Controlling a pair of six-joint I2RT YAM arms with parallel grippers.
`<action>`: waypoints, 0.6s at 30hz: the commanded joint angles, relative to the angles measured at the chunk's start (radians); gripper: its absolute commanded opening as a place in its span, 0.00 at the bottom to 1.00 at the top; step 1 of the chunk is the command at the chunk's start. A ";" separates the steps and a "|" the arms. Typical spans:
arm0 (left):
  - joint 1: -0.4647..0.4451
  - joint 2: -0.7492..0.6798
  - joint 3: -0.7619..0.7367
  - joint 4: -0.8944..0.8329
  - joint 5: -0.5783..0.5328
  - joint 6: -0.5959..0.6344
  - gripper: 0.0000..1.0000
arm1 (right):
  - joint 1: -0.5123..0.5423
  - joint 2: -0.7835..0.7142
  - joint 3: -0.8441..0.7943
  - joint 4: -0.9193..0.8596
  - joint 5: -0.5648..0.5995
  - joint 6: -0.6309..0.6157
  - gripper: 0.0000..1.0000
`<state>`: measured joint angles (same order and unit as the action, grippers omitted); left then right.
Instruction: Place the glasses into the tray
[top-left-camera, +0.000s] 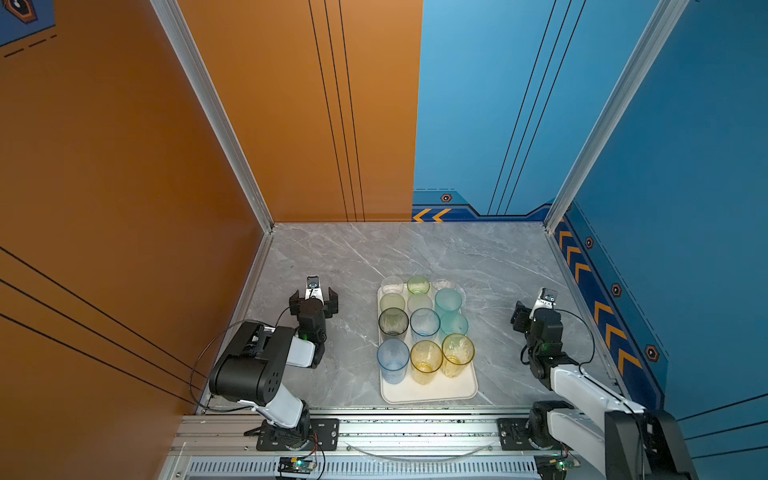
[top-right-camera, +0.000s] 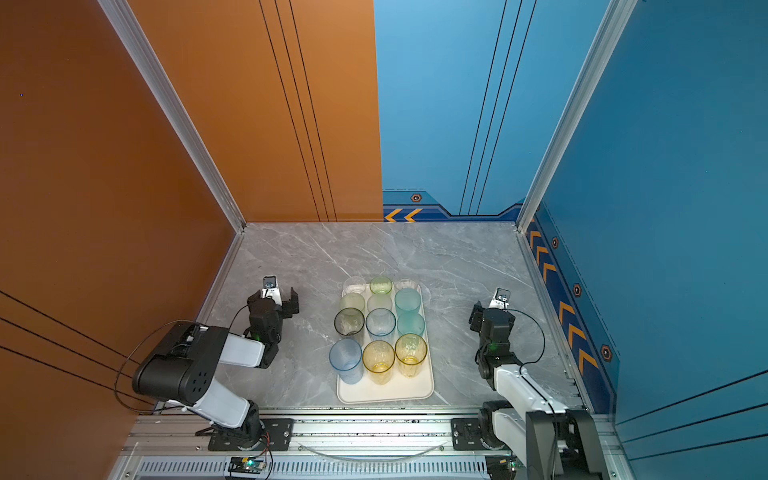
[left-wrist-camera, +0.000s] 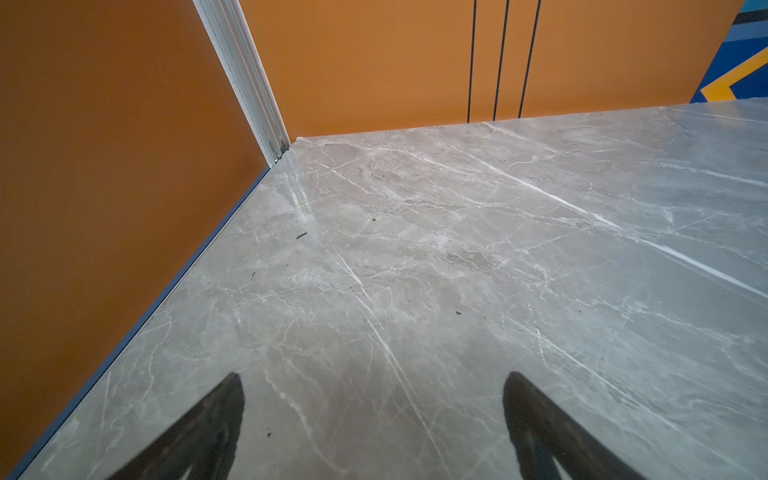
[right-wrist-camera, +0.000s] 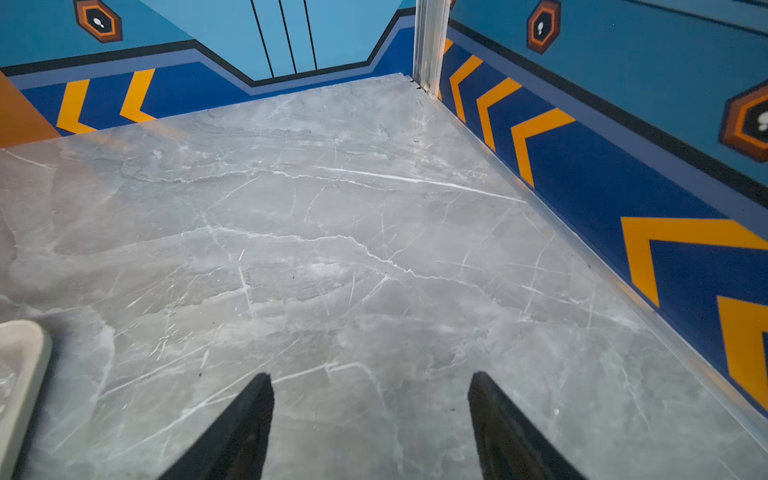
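Observation:
The cream-white tray (top-left-camera: 428, 395) (top-right-camera: 386, 395) lies on the marble table between the two arms. Several glasses stand upright in rows on it: clear (top-left-camera: 392, 286), green (top-left-camera: 418, 285), frosted teal (top-left-camera: 448, 301), smoky grey (top-left-camera: 393, 322), light blue (top-left-camera: 392, 359) and two yellow ones (top-left-camera: 426, 360) at the front. My left gripper (top-left-camera: 313, 300) (top-right-camera: 274, 301) (left-wrist-camera: 374, 376) hangs open left of the tray, with only bare table between its fingers. Right of the tray, my right gripper (top-left-camera: 536, 311) (top-right-camera: 494, 311) (right-wrist-camera: 370, 375) is open and empty. A tray corner (right-wrist-camera: 25, 357) shows in the right wrist view.
An orange wall (top-left-camera: 124, 208) bounds the table on the left, and a blue wall with orange chevrons (top-left-camera: 623, 332) bounds it on the right. Aluminium posts (top-left-camera: 266, 216) stand at the back corners. The arms' mounting rail (top-left-camera: 415, 432) runs along the front edge.

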<state>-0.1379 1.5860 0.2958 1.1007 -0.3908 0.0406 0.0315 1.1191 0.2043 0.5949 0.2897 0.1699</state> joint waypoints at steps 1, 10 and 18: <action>-0.002 0.000 0.003 0.024 -0.015 0.018 0.97 | -0.012 0.118 0.003 0.341 0.027 -0.044 0.73; -0.001 0.001 0.005 0.024 -0.010 0.020 0.98 | -0.022 0.452 0.018 0.636 -0.072 -0.056 0.74; 0.010 -0.001 0.027 -0.025 0.002 0.010 0.98 | 0.014 0.429 0.151 0.350 -0.039 -0.087 0.76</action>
<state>-0.1364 1.5860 0.3012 1.0985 -0.3901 0.0456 0.0242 1.5532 0.3279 1.0092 0.2371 0.1181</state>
